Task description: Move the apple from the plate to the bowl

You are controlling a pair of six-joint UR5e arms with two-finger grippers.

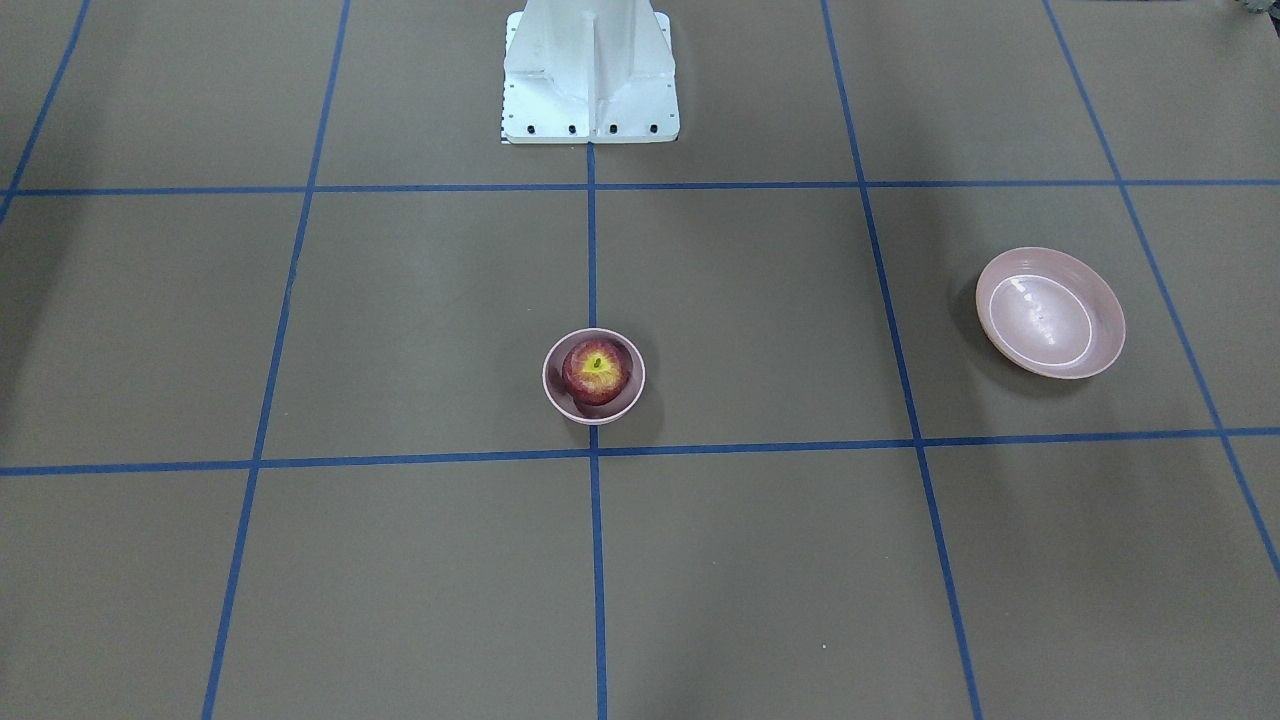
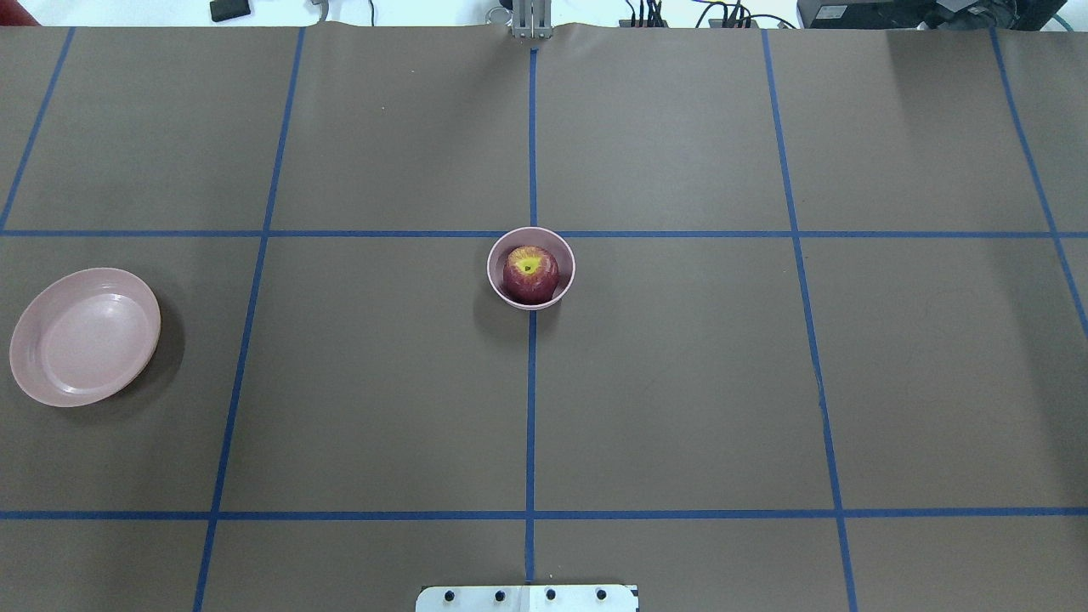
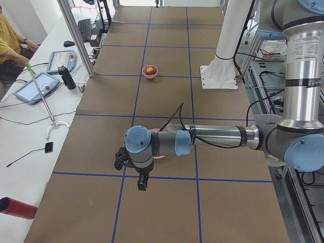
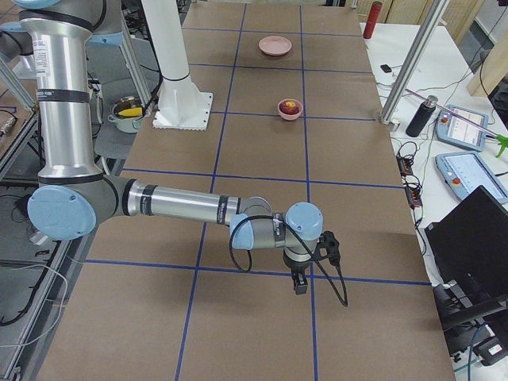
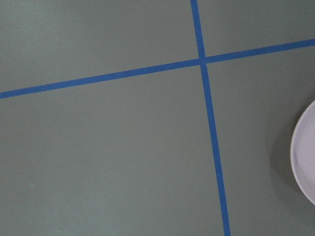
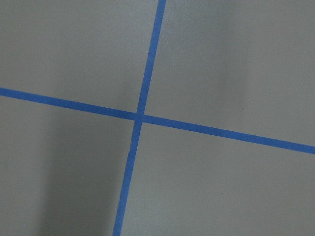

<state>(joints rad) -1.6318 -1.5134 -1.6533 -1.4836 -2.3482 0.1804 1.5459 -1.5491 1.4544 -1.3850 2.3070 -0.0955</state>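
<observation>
Sitting inside the bowl (image 2: 495, 285) with its stem and yellow patch turned up, the apple (image 2: 530, 274) fills most of that small deep dish, which stands at the middle of the table (image 2: 680, 382) on the central blue tape line (image 2: 530, 408). The plate (image 2: 85, 336) lies bare and well apart from it, far out to the left in the overhead view, on the left arm's side. Judged from how things lie, the transfer itself looks done, so the step in hand reads as the closing one and not a reach or a grasp. Neither arm is over the bowl. In the side views each is stretched low along the table at its own end, the left gripper (image 3: 142, 183) pointing down close by the plate and the right gripper (image 4: 300, 282) pointing down over bare table at the far right end, well away from both dishes. Both grippers appear only in those side views, so I cannot tell whether their fingers stand wide or narrow, though nothing shows between them. The left wrist camera catches only brown table, crossed tape and a sliver of the plate's rim (image 5: 306, 152), while the right wrist camera shows tape and table alone. What comes next, as I judge it, calls for little: both arms keep clear of the bowl so the apple is not jostled, since it sits snug with scant room at the rim and a knock to the light bowl could tip it
</observation>
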